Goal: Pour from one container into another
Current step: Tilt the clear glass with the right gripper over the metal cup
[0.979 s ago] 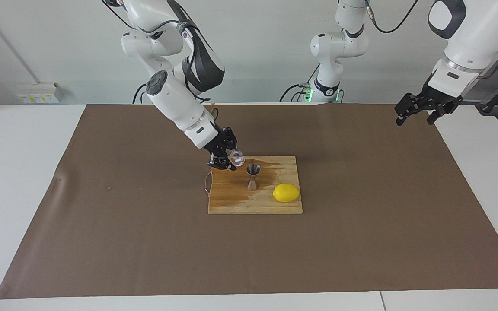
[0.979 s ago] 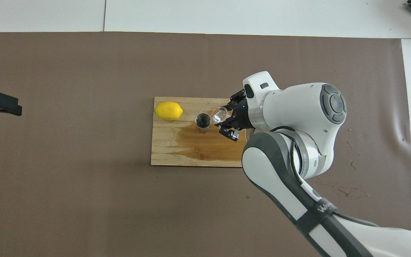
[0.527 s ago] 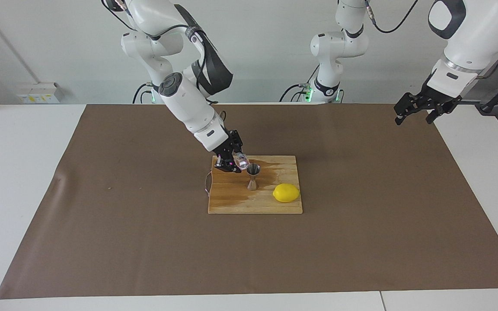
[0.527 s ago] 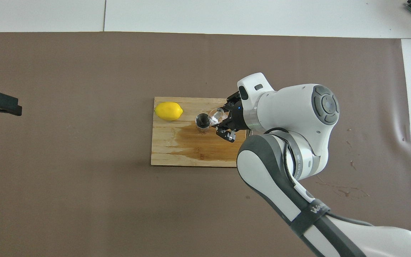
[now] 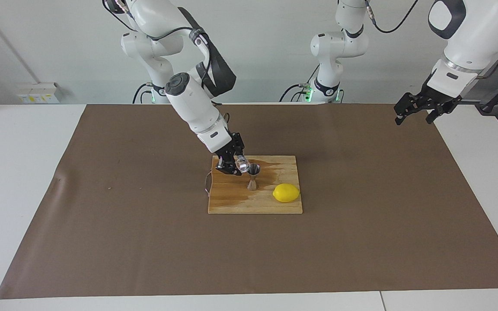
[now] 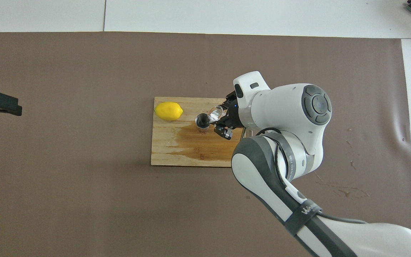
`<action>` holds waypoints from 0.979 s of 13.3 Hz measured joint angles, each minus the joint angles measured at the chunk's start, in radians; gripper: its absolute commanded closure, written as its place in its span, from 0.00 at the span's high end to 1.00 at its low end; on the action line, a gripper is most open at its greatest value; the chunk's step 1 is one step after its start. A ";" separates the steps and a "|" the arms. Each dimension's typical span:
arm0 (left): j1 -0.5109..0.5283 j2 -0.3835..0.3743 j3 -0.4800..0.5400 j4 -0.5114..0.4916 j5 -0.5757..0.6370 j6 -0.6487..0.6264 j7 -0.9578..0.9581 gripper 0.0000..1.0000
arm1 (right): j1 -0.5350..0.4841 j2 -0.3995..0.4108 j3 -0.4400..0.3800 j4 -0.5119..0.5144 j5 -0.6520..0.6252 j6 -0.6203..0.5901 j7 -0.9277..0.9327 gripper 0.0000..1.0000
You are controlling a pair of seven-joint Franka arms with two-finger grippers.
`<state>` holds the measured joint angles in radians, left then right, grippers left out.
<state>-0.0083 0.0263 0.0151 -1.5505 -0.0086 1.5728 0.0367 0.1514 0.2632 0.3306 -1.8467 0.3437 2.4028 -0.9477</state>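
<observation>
**Glass cup tipped at the jigger's rim**

The right gripper [image 5: 234, 164] is clamped on the tiny clear glass cup [image 5: 243, 164] and holds it over the wooden cutting board [image 5: 231, 203], tilted — its mouth leans down toward the small silver hourglass-shaped metal jigger [image 5: 253, 177]. What matters is that lip-to-rim relation: the jigger stands just beside the gripper, toward the left arm's end of the board, and the cup's lip sits right at the jigger's open top; I cannot tell if they touch. The cup's axis slants toward the jigger, while the jigger's long axis is upright, mouth up. The right arm is by far the nearer one.

A yellow lemon [image 5: 286, 192] lies on the board near the jigger — farther from the robots. A dark wet patch [image 6: 198, 141] spreads around the jigger's foot. I judge the pour needs more tilt, carefully centred.

The left gripper [image 5: 419, 107] waits, fingers apart, over the left arm's end of the table.
</observation>
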 measured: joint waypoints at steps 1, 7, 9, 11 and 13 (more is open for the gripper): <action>0.000 0.000 0.000 0.000 0.000 0.000 0.000 1.00 | 0.004 0.006 0.000 0.011 -0.024 0.000 0.025 0.21; 0.000 0.000 0.000 0.000 0.000 0.000 0.000 1.00 | 0.018 0.016 0.010 0.056 -0.133 -0.051 0.142 0.21; 0.000 0.000 0.000 0.000 0.000 0.000 0.000 1.00 | 0.018 0.017 0.016 0.072 -0.146 -0.078 0.160 0.21; 0.000 0.000 0.000 0.000 0.000 0.000 0.000 1.00 | 0.018 0.020 0.018 0.080 -0.150 -0.090 0.168 0.20; 0.000 0.000 0.000 0.000 0.000 0.000 0.000 1.00 | 0.018 0.022 0.025 0.086 -0.190 -0.106 0.196 0.21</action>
<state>-0.0083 0.0263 0.0151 -1.5505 -0.0086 1.5725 0.0367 0.1693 0.2854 0.3555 -1.7608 0.1536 2.2966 -0.7514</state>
